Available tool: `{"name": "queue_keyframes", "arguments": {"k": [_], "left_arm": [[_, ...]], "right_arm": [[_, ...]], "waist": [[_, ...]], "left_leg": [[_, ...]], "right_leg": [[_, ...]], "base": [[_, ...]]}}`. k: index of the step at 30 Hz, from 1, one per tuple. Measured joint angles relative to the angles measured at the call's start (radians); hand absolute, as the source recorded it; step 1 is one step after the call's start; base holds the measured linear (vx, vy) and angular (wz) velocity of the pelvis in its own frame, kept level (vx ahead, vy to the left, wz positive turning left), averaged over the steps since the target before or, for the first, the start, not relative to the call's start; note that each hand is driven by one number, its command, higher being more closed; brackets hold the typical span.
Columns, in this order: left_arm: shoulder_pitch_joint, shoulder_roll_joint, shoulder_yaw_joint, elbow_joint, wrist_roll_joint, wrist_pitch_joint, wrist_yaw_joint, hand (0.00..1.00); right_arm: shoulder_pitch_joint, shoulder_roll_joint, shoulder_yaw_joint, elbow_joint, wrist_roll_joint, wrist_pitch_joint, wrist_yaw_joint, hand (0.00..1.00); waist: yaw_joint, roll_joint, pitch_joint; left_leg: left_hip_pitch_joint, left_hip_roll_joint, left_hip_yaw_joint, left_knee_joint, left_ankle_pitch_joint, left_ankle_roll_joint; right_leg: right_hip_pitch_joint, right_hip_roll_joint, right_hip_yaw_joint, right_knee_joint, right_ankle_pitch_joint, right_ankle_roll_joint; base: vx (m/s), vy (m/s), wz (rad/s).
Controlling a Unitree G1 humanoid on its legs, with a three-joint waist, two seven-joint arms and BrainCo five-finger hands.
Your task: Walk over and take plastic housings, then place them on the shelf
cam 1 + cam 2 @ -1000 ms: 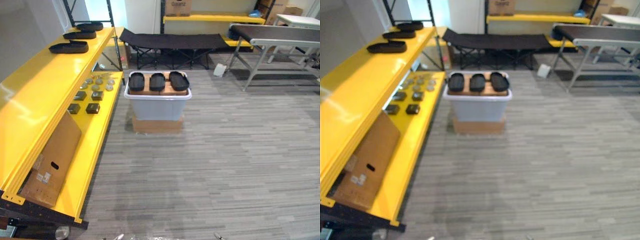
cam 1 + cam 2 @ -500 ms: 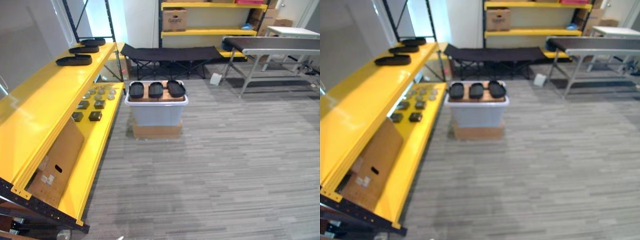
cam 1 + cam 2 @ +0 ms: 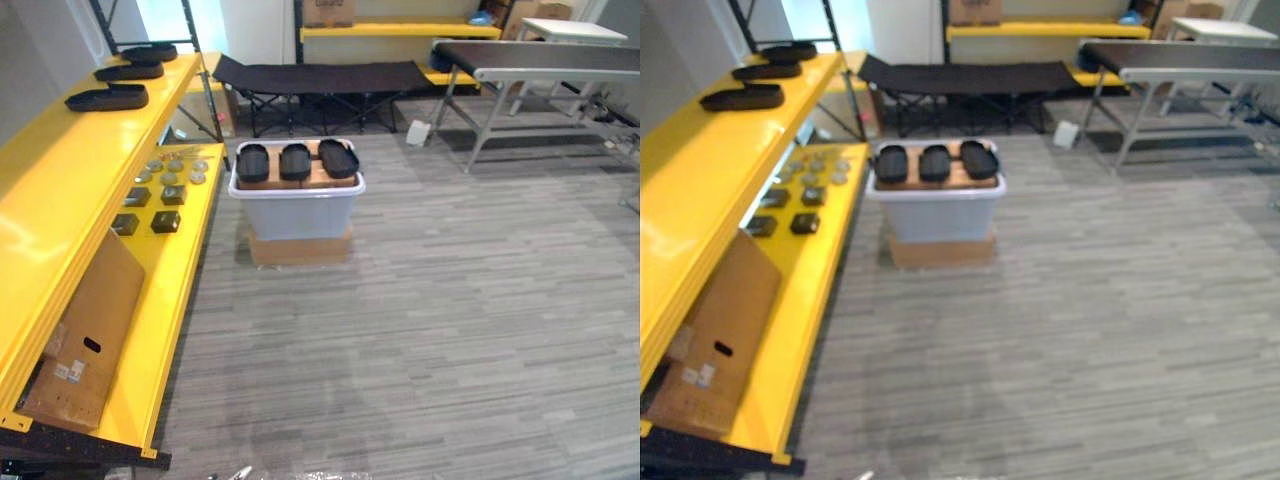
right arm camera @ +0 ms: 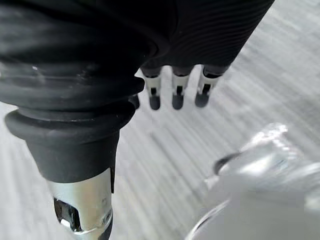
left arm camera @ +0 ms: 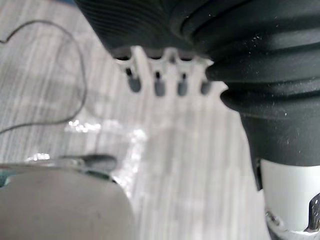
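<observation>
Three black plastic housings (image 3: 295, 161) lie side by side on cardboard boxes in grey bin (image 3: 296, 210), ahead of me on floor (image 3: 450, 300), well apart from both arms. Bin sits on flat cardboard box (image 3: 300, 248). Further housings (image 3: 107, 98) rest on top level of yellow shelf (image 3: 60, 190) (at my left). My left robot hand (image 5: 159, 86): fingers straight, spread, holding nothing, above floor. My right robot hand (image 4: 175, 95): fingers likewise straight, empty.
</observation>
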Motion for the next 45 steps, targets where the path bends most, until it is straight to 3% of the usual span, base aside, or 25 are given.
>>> {"name": "queue_keyframes", "arguments": {"k": [3,6,8,10,12,13,16,17,20,23,26,27,28,29,30,32,33,34,35,37,39,40,41,43,45], "left_arm": [[0.006,0.014,0.001,0.006,0.005,0.004,0.002,0.0],[-0.007,0.007,0.01,0.006,0.009,0.004,0.01,0.0],[-0.035,-0.004,0.019,0.005,0.009,0.004,0.019,0.0],[-0.065,-0.015,0.025,0.002,0.009,0.0,0.025,0.0],[-0.066,-0.032,0.046,-0.004,0.009,-0.002,0.024,0.0],[-0.065,-0.06,0.054,-0.006,0.009,-0.004,0.023,0.0],[-0.054,-0.095,0.14,-0.012,0.008,-0.002,0.024,0.0],[-0.044,-0.109,0.17,-0.018,-0.002,-0.006,0.021,0.0],[-0.045,-0.11,0.224,-0.029,0.002,-0.024,0.022,0.0],[-0.014,-0.098,0.251,-0.02,0.01,-0.021,0.023,0.0],[0.037,-0.102,0.27,-0.016,0.011,-0.001,0.025,0.0],[0.057,-0.107,0.266,-0.011,0.012,0.003,0.025,0.0],[0.072,-0.105,0.264,0.01,0.017,0.007,0.024,0.0],[0.075,-0.096,0.27,0.024,0.032,0.009,0.024,0.0],[0.079,-0.079,0.274,0.025,0.044,0.015,0.024,0.0],[0.06,-0.062,0.273,0.02,0.048,0.021,0.024,0.0],[0.057,-0.058,0.271,0.02,0.048,0.022,0.025,0.0],[0.055,-0.054,0.252,0.015,0.048,0.023,0.026,0.0],[0.048,-0.043,0.228,0.007,0.048,0.023,0.03,0.0],[0.015,-0.016,0.149,-0.04,0.04,0.018,0.038,0.0],[-0.03,-0.011,0.115,-0.065,0.029,0.003,0.044,0.0],[-0.043,-0.013,0.113,-0.074,0.029,-0.003,0.045,0.0],[-0.062,-0.016,0.093,-0.088,0.028,-0.009,0.045,0.0],[-0.073,-0.019,0.073,-0.09,0.029,-0.019,0.045,0.0],[-0.052,-0.017,0.076,-0.085,0.029,-0.022,0.045,0.0]], "right_arm": [[0.028,0.014,0.0,0.004,0.001,0.001,-0.001,0.0],[0.053,0.017,-0.007,0.008,0.006,0.004,-0.002,0.0],[0.053,0.018,-0.024,0.007,0.034,0.004,-0.003,0.0],[0.07,0.025,-0.043,0.008,0.05,0.004,-0.004,0.0],[0.08,0.024,-0.062,0.007,0.056,0.003,-0.002,0.0],[0.071,0.008,-0.091,0.006,0.069,-0.002,-0.005,0.0],[0.044,0.004,-0.096,0.006,0.081,-0.017,-0.003,0.0],[0.042,0.002,-0.114,0.007,0.081,-0.016,-0.003,0.0],[0.008,-0.007,-0.114,0.012,0.092,-0.015,-0.003,0.0],[-0.057,-0.009,-0.13,0.021,0.11,-0.018,-0.004,0.0],[-0.06,-0.01,-0.157,-0.002,0.11,-0.018,-0.008,0.0],[-0.047,-0.023,-0.151,0.0,0.11,-0.017,-0.012,0.0],[-0.038,-0.019,-0.146,0.0,0.11,-0.017,-0.019,0.0],[-0.042,-0.009,-0.146,0.003,0.11,-0.017,-0.022,0.0],[-0.043,0.004,-0.146,0.011,0.109,-0.014,-0.021,0.0],[-0.055,0.012,-0.143,0.014,0.107,-0.014,-0.021,0.0],[-0.059,0.013,-0.135,0.018,0.107,-0.014,-0.021,0.0],[-0.067,0.016,-0.108,0.027,0.099,-0.015,-0.018,0.0],[-0.066,0.019,-0.103,0.035,0.09,-0.016,-0.015,0.0],[-0.054,0.02,-0.085,0.042,0.075,-0.014,-0.007,0.0],[-0.053,0.021,-0.078,0.042,0.075,-0.015,-0.002,0.0],[-0.053,0.021,-0.077,0.042,0.075,-0.015,-0.002,0.0],[-0.053,0.02,-0.077,0.036,0.078,-0.015,-0.003,0.0],[-0.035,0.02,-0.076,0.034,0.078,-0.015,-0.004,0.0],[0.005,0.028,-0.076,0.035,0.077,-0.014,-0.003,0.0]], "waist": [[-0.003,-0.022,-0.004],[-0.029,-0.015,-0.003],[-0.056,-0.001,0.006],[-0.061,-0.002,0.006],[-0.071,0.016,0.001],[-0.074,0.067,-0.012],[-0.046,0.071,0.004],[-0.04,0.064,0.016],[-0.008,0.069,0.027],[0.021,0.062,0.03],[0.033,0.048,0.041],[0.044,0.054,0.039],[0.057,0.047,0.037],[0.057,0.034,0.035],[0.055,-0.003,0.035],[0.062,-0.018,0.038],[0.064,-0.021,0.039],[0.06,-0.024,0.039],[0.058,-0.024,0.039],[0.052,-0.024,0.043],[0.041,-0.022,0.044],[0.039,-0.019,0.044],[0.03,-0.014,0.045],[0.01,-0.016,0.044],[0.003,-0.048,0.034]], "left_leg": [[0.022,0.001,0.002,0.004,-0.034,-0.014],[0.025,0.015,-0.005,0.005,-0.052,-0.028],[0.03,0.042,-0.032,0.011,-0.075,-0.052],[0.055,0.058,-0.06,0.023,-0.121,-0.091],[0.092,0.099,-0.09,0.033,-0.168,-0.131],[0.069,0.175,-0.125,0.128,-0.182,-0.155],[-0.113,0.219,-0.173,0.616,-0.125,-0.214],[-0.165,0.232,-0.165,0.77,-0.127,-0.212],[-0.299,0.234,-0.098,0.908,-0.149,-0.174],[-0.427,0.187,-0.05,0.668,-0.162,-0.14],[-0.463,0.126,-0.075,0.298,-0.053,-0.128],[-0.478,0.122,-0.09,0.269,0.033,-0.132],[-0.481,0.107,-0.094,0.3,0.102,-0.105],[-0.487,0.084,-0.107,0.328,0.105,-0.065],[-0.492,0.05,-0.102,0.35,0.064,-0.037],[-0.459,0.036,-0.095,0.344,0.037,-0.018],[-0.434,0.038,-0.09,0.334,0.025,-0.016],[-0.37,0.041,-0.086,0.312,0.003,-0.013],[-0.316,0.038,-0.086,0.288,-0.009,-0.009],[-0.164,0.04,-0.096,0.182,-0.011,-0.007],[-0.105,0.056,-0.111,0.142,-0.012,-0.009],[-0.094,0.064,-0.115,0.137,-0.015,-0.013],[-0.078,0.078,-0.126,0.126,-0.019,-0.021],[-0.051,0.088,-0.141,0.122,-0.044,-0.06],[-0.003,0.073,-0.167,0.125,-0.095,-0.1]], "right_leg": [[-0.037,-0.012,-0.033,-0.042,-0.033,0.005],[-0.036,0.026,-0.041,-0.376,0.006,0.007],[-0.037,0.059,-0.04,-0.59,0.12,0.016],[-0.057,0.054,-0.02,-0.634,0.156,0.013],[-0.052,0.068,-0.019,-0.595,0.231,-0.016],[-0.077,0.118,-0.055,-0.478,0.178,-0.074],[0.033,0.13,-0.074,-0.476,0.111,-0.112],[0.12,0.137,-0.077,-0.532,0.101,-0.115],[0.26,0.145,-0.07,-0.616,0.077,-0.117],[0.313,0.113,-0.032,-0.641,0.048,-0.099],[0.383,0.056,-0.02,-0.674,-0.004,-0.057],[0.408,0.048,-0.018,-0.681,-0.034,-0.038],[0.425,0.032,-0.01,-0.673,-0.067,-0.013],[0.428,0.008,-0.009,-0.651,-0.093,-0.004],[0.416,-0.021,-0.007,-0.593,-0.111,0.0],[0.349,-0.038,0.052,-0.412,-0.103,0.013],[0.317,-0.039,0.078,-0.322,-0.095,0.046],[0.248,-0.045,0.1,-0.127,-0.066,0.159],[0.207,-0.052,0.097,0.001,-0.072,0.179],[0.141,-0.067,0.004,0.091,-0.124,0.089],[0.1,-0.057,-0.062,-0.037,-0.153,0.035],[0.083,-0.047,-0.069,-0.101,-0.154,0.029],[0.051,-0.028,-0.064,-0.246,-0.142,0.032],[0.027,-0.008,-0.008,-0.478,-0.003,0.028],[0.019,-0.015,0.067,-0.509,0.199,0.026]], "base": [[0.09,0.048,-0.1],[0.25,-0.027,0.03],[0.34,-0.11,0.31],[0.44,-0.205,0.56],[0.59,-0.279,0.66],[0.79,-0.41,0.6],[0.72,-0.381,0.3],[0.51,-0.22,0.28],[0.38,-0.109,0.04],[0.3,0.029,-0.36],[0.39,0.183,-0.12],[0.32,0.22,-0.04],[0.44,0.312,-0.07],[0.5,0.294,0.04],[0.51,0.248,0.19],[0.49,0.215,0.1],[0.56,0.265,-0.14],[0.47,0.2,-0.13],[0.49,0.149,-0.04],[0.48,0.091,0.17],[0.38,-0.009,0.3],[0.47,-0.104,0.33],[0.38,-0.116,0.38],[0.44,-0.183,0.51],[0.43,-0.254,0.39]]}}
